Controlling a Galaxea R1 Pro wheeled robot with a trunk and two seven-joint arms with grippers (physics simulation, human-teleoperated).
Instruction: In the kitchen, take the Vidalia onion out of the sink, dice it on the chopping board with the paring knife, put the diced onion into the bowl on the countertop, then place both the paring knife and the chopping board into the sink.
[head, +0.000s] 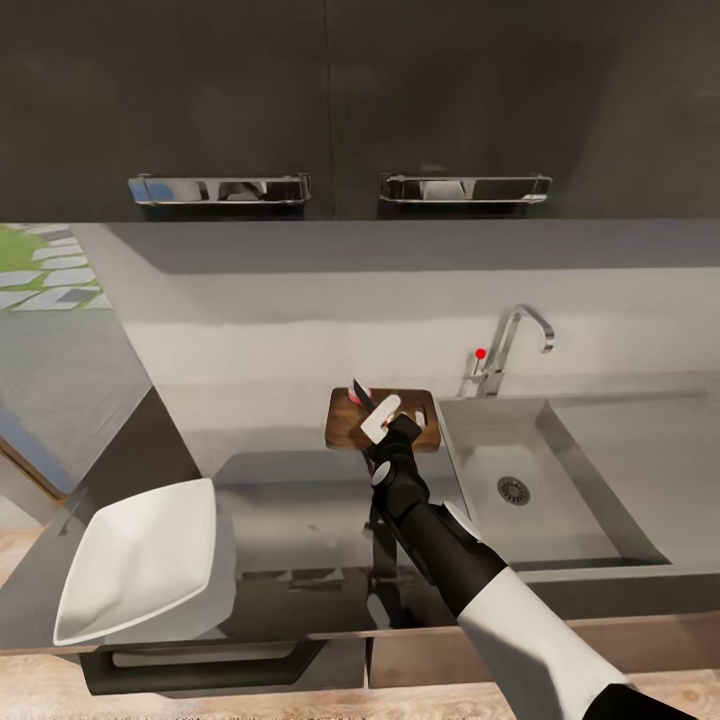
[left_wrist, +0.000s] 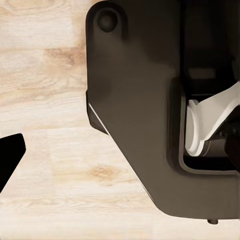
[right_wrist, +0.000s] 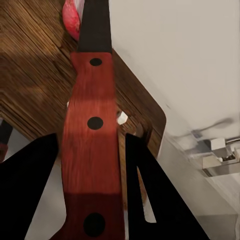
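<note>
The wooden chopping board (head: 345, 432) lies on the countertop just left of the sink (head: 600, 470). My right gripper (head: 386, 424) hangs over the board, shut on the paring knife (right_wrist: 92, 100), whose red-brown riveted handle sits between the black fingers (right_wrist: 35, 170). Its dark blade (head: 362, 393) points at the pinkish Vidalia onion (head: 355, 398) at the board's far left corner, also seen as the onion (right_wrist: 71, 20) past the blade. A small white bit (right_wrist: 121, 118) lies on the board (right_wrist: 30, 75). The white bowl (head: 140, 560) stands at the counter's near left. One left fingertip (left_wrist: 10, 155) hangs over the wooden floor.
A chrome faucet (head: 515, 340) rises behind the sink, and the drain (head: 513, 490) lies on its floor. Dark wall cabinets with metal handles (head: 220, 188) hang above. The robot's dark base (left_wrist: 145, 110) stands beside the left arm. An oven handle (head: 200, 660) sits below the counter's front edge.
</note>
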